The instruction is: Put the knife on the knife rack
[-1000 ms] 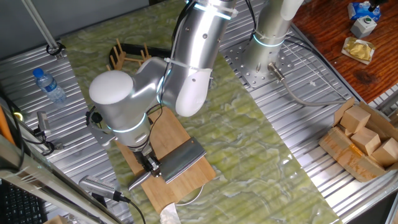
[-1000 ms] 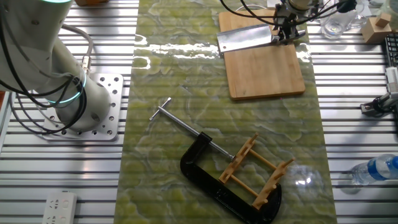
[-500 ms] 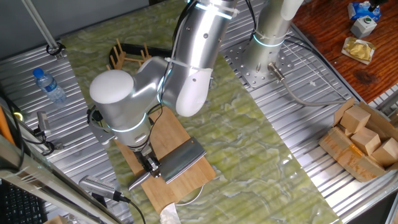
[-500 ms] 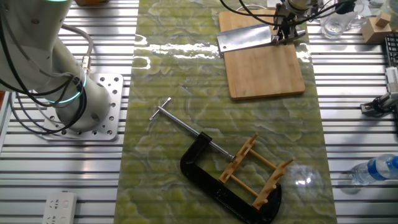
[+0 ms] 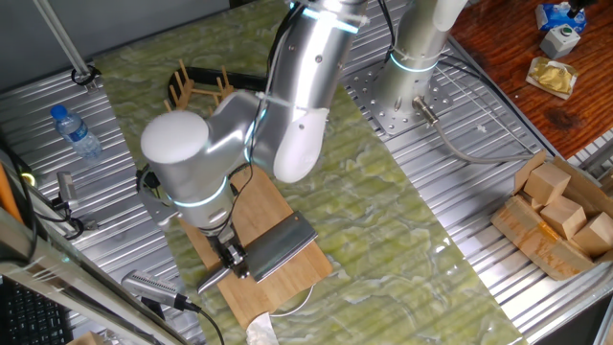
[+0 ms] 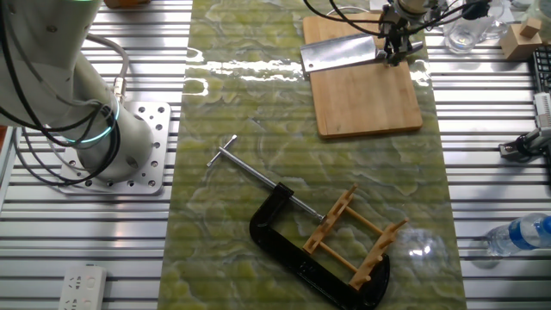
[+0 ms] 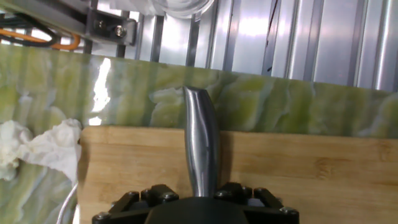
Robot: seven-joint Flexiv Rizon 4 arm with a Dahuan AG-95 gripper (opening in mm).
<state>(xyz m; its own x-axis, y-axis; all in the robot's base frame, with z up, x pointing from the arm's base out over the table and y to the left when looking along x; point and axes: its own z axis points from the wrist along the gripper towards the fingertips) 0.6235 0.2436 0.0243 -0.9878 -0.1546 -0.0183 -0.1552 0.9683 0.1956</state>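
Note:
The knife (image 5: pixel 283 247), a cleaver with a broad grey blade and a slim silver handle, lies flat on the bamboo cutting board (image 5: pixel 259 206). My gripper (image 5: pixel 233 257) is down at the handle where it meets the blade, and its jaws stand close on both sides of it. In the other fixed view the gripper (image 6: pixel 396 47) sits at the right end of the blade (image 6: pixel 340 54). In the hand view the handle (image 7: pixel 200 143) runs straight out from between the jaws of the gripper (image 7: pixel 202 193). The wooden knife rack (image 5: pixel 196 86) stands at the far end of the mat (image 6: pixel 357 237).
A black C-clamp (image 6: pixel 284 232) with a steel bar lies around the rack. A water bottle (image 5: pixel 75 129) lies on the metal table. A crumpled white tissue (image 7: pixel 37 149) lies beside the board. Wooden blocks (image 5: pixel 560 211) sit in a box at the right.
The arm's body has shifted very slightly. The gripper and the knife stay in the same place on the board.

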